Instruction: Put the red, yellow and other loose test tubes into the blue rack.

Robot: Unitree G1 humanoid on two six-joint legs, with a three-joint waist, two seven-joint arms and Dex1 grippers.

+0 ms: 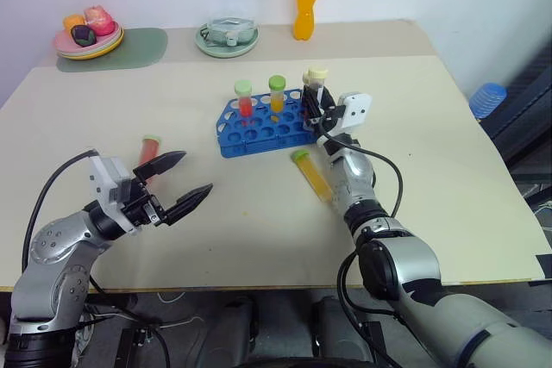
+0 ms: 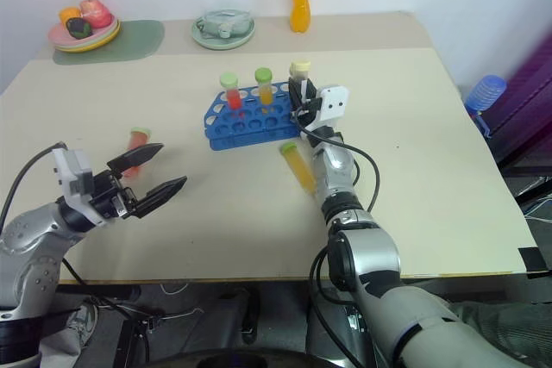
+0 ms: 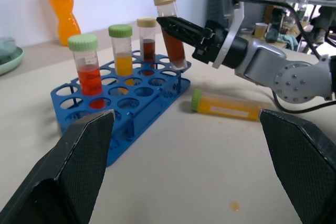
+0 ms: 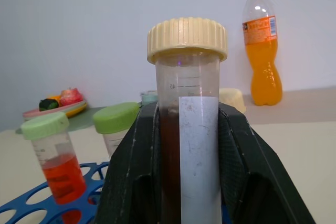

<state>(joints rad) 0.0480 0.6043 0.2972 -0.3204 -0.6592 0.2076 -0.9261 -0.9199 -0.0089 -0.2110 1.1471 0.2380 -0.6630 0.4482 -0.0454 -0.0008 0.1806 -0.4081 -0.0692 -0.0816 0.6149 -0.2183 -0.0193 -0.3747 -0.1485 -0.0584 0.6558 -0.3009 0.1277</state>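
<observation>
- Table (image 1: pixel 259 213) carried the blue rack (image 1: pixel 259 131) near its middle; three capped tubes already stood in the rack: red (image 1: pixel 245 101), yellow (image 1: pixel 277 95) and a dark brown one (image 3: pixel 147 43).
- Step in hand, as judged: seating another dark brown tube (image 3: pixel 172 35) into a hole at the rack's right-hand end. Not done yet; the tube leaned and its foot looked to be just at the hole.
- Right gripper (image 3: pixel 176 26) was clamped on that brown tube, fingers (image 4: pixel 131 171) pressing both sides below the cream cap, tube standing between them in the right wrist view.
- Next move called for, likely: straighten the tube over the hole, push it down, then let go and back off without knocking the neighbours.
- Still loose: a yellow tube (image 1: pixel 312 174) lay flat on the table just in front of the rack, beside the right forearm; a red tube (image 1: pixel 149 149) lay well to the left of the rack.
- Left gripper (image 1: pixel 177 183) hovered with jaws wide apart and nothing between them; the loose red tube sat close to its upper finger, not between the jaws.
- Risk: the right arm retreating could roll the yellow tube.
</observation>
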